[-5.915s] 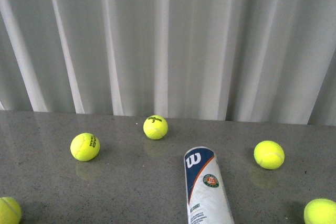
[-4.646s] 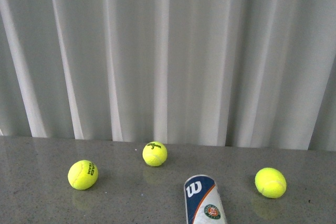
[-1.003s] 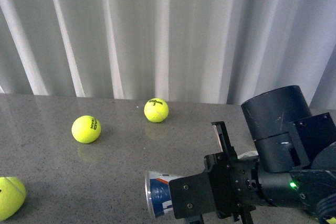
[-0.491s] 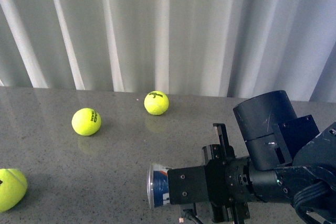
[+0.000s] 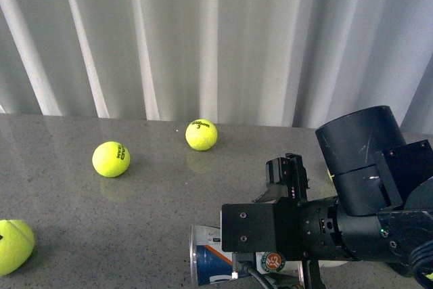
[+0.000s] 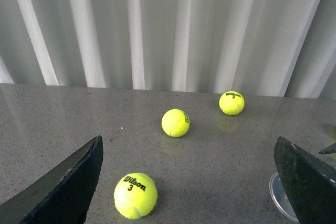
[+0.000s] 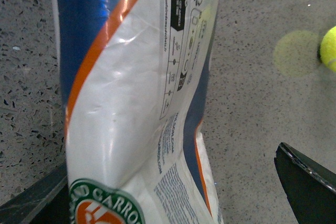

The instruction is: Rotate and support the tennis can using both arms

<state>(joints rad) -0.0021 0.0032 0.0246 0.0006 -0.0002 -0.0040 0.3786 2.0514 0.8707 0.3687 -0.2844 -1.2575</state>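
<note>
Rolled since the frame before, the tennis can (image 5: pixel 211 262) is now seen emblem-up, lying at lower centre on the grey surface (image 5: pixel 81 201). It is straddled by the right tool (image 7: pixel 170 182), fingers spread. Left tool (image 6: pixel 187 150) is held spread wide. Yellow ball (image 5: pixel 201 134) noted above, left of centre.

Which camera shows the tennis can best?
The right wrist view: the tennis can fills it, label readable. The front view shows it partly hidden under the right arm; the left wrist view, just a rim sliver.
</note>
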